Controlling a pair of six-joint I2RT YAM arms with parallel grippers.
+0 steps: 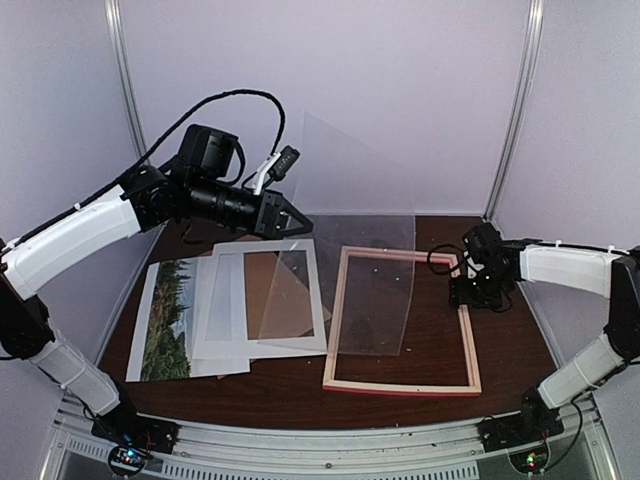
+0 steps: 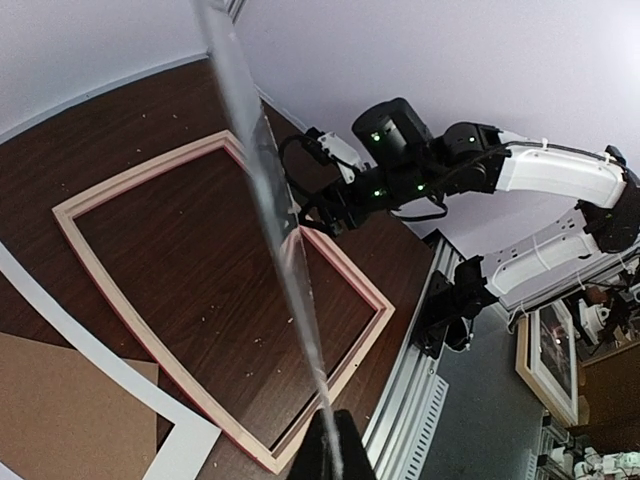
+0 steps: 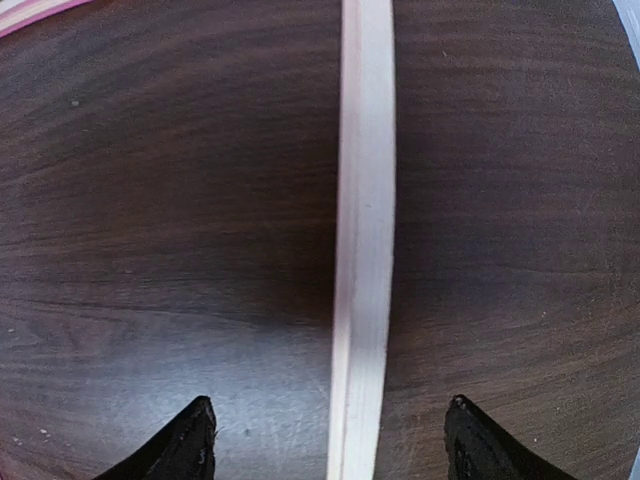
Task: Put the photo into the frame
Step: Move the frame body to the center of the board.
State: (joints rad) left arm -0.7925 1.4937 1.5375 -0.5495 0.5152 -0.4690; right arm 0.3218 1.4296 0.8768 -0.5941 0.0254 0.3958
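Soft, even light from above washes the pale walls flat in the top view and lays a milky sheen on the clear sheet (image 1: pixel 350 190), with only faint shadows on the dark counter (image 1: pixel 500 350). The left wrist view bends lines toward its edges, and the sheet's near edge smears into a blurred streak. In the right wrist view the grain bulges, the frame (image 3: pixel 365 250) looks soft, and the right fingers (image 3: pixel 185 445) are featureless black.

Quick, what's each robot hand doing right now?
Left gripper: closed, holding the clear sheet.
Right gripper: open, holding nothing, jaws either side of the frame rail.
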